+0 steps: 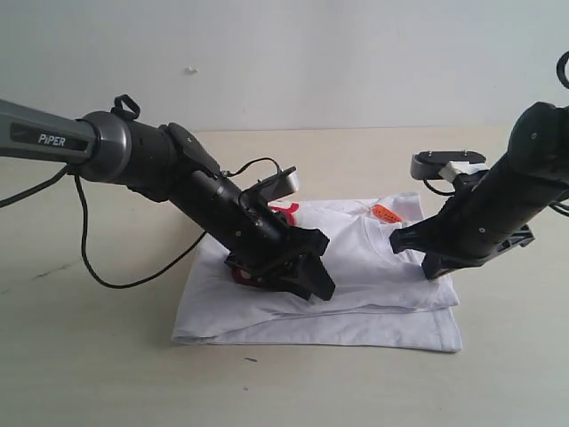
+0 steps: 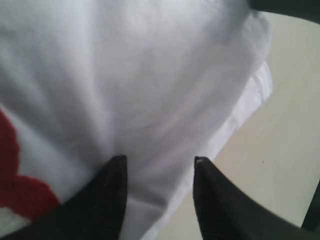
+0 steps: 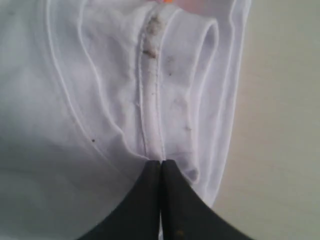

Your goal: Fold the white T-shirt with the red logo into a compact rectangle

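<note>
The white T-shirt (image 1: 373,267) lies partly folded in layers on the table, its orange neck tag (image 1: 386,213) at the back. Only bits of the red logo (image 1: 284,211) show beside my left arm; the rest is hidden. My left gripper (image 1: 316,285) stands open over the shirt's middle. In the left wrist view its fingers (image 2: 160,162) straddle white cloth (image 2: 150,75) near a folded edge, with a patch of red logo (image 2: 20,190) beside them. My right gripper (image 1: 433,267) is at the shirt's right edge, shut (image 3: 161,162) on a stitched seam (image 3: 150,100) of the bunched cloth.
The beige table (image 1: 107,374) extends around the shirt on all sides. A black cable (image 1: 98,258) hangs from the left arm and trails over the table to the left of the shirt. A pale wall rises behind.
</note>
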You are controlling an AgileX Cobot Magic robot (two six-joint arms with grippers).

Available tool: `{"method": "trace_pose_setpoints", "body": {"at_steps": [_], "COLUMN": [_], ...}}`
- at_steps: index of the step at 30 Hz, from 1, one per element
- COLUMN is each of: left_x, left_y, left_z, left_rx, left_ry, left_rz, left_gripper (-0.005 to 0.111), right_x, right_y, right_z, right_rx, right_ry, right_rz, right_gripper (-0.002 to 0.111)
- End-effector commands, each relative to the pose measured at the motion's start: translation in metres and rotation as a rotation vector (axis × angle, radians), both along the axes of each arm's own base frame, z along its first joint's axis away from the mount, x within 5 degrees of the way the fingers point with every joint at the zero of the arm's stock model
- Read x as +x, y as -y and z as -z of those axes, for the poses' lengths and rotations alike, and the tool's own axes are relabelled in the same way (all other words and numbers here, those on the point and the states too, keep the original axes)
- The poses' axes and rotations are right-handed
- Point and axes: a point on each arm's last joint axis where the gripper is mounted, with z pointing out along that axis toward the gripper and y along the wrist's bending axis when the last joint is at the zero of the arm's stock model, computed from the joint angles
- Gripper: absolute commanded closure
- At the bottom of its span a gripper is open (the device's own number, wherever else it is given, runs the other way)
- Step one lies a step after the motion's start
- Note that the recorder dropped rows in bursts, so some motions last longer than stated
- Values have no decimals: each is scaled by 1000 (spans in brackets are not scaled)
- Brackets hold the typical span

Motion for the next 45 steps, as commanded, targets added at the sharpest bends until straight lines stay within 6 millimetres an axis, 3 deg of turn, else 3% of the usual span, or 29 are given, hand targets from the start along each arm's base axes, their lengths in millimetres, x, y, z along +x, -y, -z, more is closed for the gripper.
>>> {"method": "trace_pose_setpoints", "body": {"at_steps": [1, 8, 19, 23, 30, 39, 45], "left_x": [-2, 1, 7, 8, 18, 16, 10], "left_y": [-1, -15, -34, -36, -49, -58, -66], "left_z": [8, 13, 5, -17, -70, -119, -144], "left_rx": [26, 122, 103, 77, 34, 13, 51], "left_ry": [-24, -43, -100, -70, 88, 236, 316], "left_rz": [0, 8, 8, 15, -53, -80, -87], "left_gripper": [63, 63, 63, 63, 65, 105, 107], "right_x": [4, 4, 2, 4, 3, -8, -21], "right_y": [1, -2, -15, -13, -9, -2, 1], "right_z": [11, 18, 14, 2, -37, -85, -108], "right_rx": [2, 36, 151, 134, 72, -12, -37], "right_ry": [0, -12, 1, 57, 175, 303, 399], "right_rz": [12, -13, -127, -138, -150, -163, -142], "right_gripper": [108, 108, 108, 108, 108, 108, 108]}}
